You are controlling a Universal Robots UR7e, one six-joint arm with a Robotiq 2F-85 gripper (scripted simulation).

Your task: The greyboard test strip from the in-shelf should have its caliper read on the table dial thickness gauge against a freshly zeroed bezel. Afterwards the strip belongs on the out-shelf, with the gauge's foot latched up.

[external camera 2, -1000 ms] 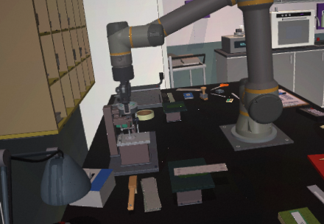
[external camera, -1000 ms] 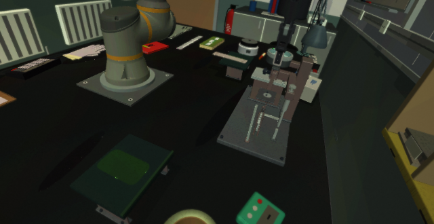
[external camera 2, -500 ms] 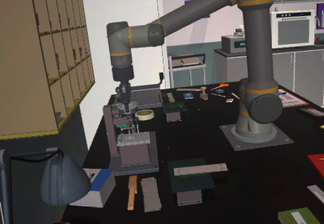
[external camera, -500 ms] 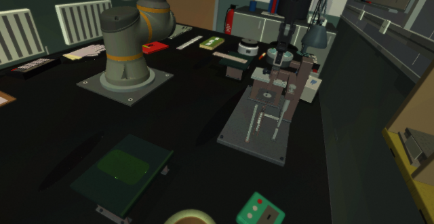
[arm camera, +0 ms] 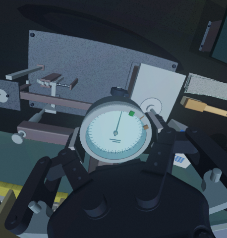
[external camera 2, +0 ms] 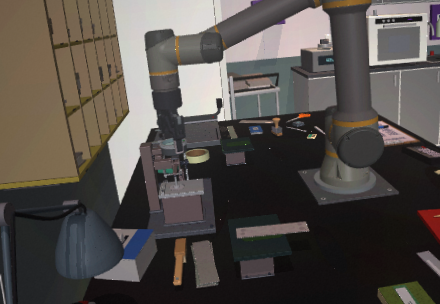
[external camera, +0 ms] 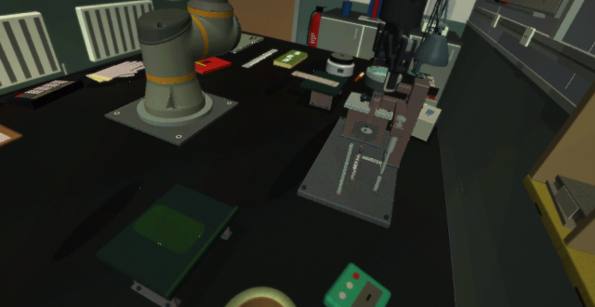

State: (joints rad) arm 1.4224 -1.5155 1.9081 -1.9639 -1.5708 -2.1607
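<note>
The greyboard strip lies flat on the in-shelf, a dark green stand near the table's front in the second side camera. It also shows in the side camera. The dial thickness gauge stands on its grey base plate by the table's right edge. At its top, my gripper is clamped around the round dial's bezel. The dial's needle points slightly right of straight up. A green marker sits on the bezel rim. The anvil block below the dial is empty. A second dark green shelf stands farther back.
The gauge's upright column and lever parts crowd the gripper. A desk lamp stands close by. A wooden-handled brush and a grey pad lie near the base plate. A tape roll lies behind the gauge. The arm's base stands mid-table.
</note>
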